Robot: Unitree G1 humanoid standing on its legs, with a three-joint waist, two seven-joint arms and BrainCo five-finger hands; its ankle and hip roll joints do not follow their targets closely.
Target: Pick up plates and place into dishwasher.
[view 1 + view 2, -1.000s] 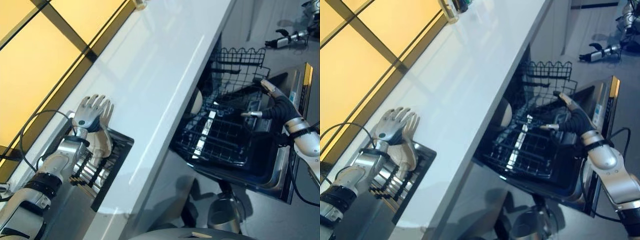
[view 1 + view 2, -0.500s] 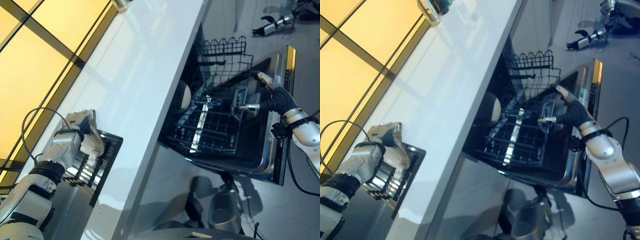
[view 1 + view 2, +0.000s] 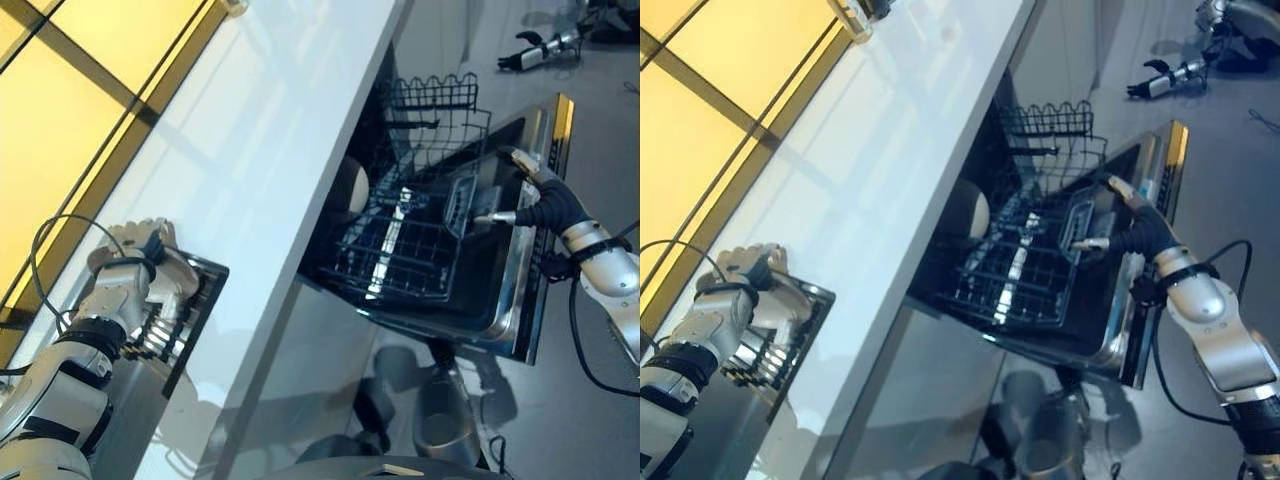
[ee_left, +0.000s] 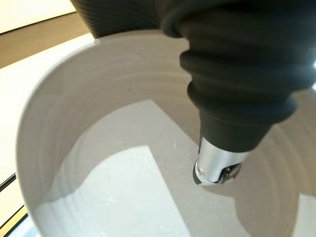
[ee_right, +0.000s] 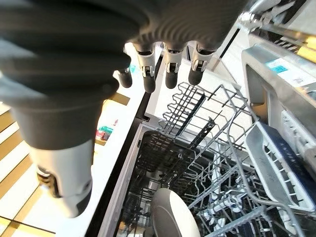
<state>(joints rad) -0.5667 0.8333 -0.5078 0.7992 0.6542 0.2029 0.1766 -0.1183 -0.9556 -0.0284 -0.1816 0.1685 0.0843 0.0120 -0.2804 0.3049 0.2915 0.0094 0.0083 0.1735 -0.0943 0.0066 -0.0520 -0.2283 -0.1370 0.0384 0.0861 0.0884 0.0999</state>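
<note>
A long glossy white counter [image 3: 290,140] runs past amber window panes [image 3: 70,120]. At its near end, the left hand [image 3: 135,262] curls round a pale ridged plate [image 4: 98,163] standing in a black drying rack [image 3: 185,320]. Under the counter's edge, the dishwasher's [image 3: 520,290] dark wire basket [image 3: 410,255] is pulled out over the open steel door, with another plate [image 3: 965,215] upright at its back. The right hand [image 3: 1130,225] hovers above the door, fingers straight, empty. Grey floor lies beyond.
</note>
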